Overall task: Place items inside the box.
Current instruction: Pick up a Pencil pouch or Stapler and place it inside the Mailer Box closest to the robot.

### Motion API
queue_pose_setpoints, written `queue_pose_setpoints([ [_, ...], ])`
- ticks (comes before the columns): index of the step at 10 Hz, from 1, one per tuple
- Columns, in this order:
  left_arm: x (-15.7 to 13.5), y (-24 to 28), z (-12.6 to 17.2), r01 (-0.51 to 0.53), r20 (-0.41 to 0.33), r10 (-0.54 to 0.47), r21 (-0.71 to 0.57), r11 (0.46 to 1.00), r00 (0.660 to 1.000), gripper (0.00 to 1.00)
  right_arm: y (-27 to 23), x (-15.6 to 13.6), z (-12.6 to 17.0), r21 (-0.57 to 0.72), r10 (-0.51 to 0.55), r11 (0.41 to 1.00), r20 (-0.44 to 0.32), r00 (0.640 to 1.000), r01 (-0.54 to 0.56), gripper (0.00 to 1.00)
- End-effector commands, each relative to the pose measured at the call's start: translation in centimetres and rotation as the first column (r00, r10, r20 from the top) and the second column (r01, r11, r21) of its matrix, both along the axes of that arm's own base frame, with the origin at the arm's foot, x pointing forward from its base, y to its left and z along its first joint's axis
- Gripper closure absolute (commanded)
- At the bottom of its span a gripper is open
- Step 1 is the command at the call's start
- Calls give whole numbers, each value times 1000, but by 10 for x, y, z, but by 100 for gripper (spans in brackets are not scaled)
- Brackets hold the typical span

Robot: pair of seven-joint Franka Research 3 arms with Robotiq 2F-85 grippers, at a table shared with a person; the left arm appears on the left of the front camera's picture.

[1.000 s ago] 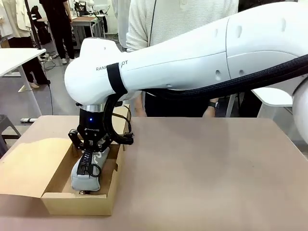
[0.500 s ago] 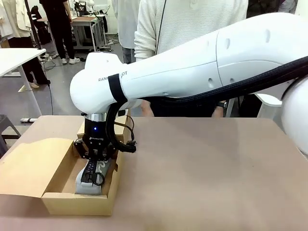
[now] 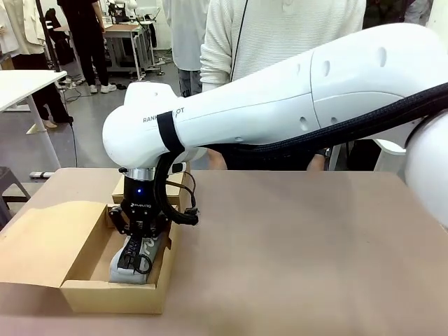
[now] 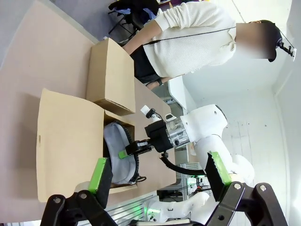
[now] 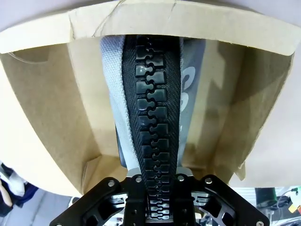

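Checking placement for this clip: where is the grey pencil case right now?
In the front view, the grey pencil case lies inside the open cardboard box on the left side of the table, near the robot's edge, with the right gripper directly over its black zipper.

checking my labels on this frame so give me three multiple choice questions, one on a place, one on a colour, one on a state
1. Where does the grey fabric pencil case lie?
A) on the bare table
B) inside the open brown cardboard box
C) in the person's hand

2. What colour is the pencil case's chunky zipper?
A) black
B) yellow
C) red

3. How does the left gripper stand?
A) shut on a pen
B) shut on nothing
C) open, holding nothing

Answers:
1 B, the box walls rise around the case.
2 A, the right wrist view shows its black teeth up close.
3 C, its green-padded fingers stand wide apart, gripping nothing.
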State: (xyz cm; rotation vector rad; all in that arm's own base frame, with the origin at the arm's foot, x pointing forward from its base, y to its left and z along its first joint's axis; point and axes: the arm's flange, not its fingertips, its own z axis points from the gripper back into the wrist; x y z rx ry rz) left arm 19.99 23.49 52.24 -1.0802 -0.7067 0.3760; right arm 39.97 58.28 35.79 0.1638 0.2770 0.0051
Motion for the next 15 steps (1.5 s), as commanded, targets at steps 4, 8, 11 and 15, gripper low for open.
queue_pose_setpoints([
  [4, 0, -1, 1, 3, 29, -3, -7, 1000, 1000, 0, -18, -6, 4, 49, -8, 999, 9, 1000, 8, 0],
  [8, 0, -1, 1, 3, 29, -3, -7, 1000, 1000, 0, -38, -8, 23, 135, -29, 991, 32, 999, 25, 0],
  [11, 0, -1, 1, 3, 29, -3, -7, 1000, 1000, 0, -63, -14, 43, 209, -72, 976, 61, 996, 58, 0],
  [15, 0, -1, 1, 3, 29, -3, -7, 1000, 1000, 0, -53, -5, 55, 185, -91, 980, 56, 994, 79, 0],
])
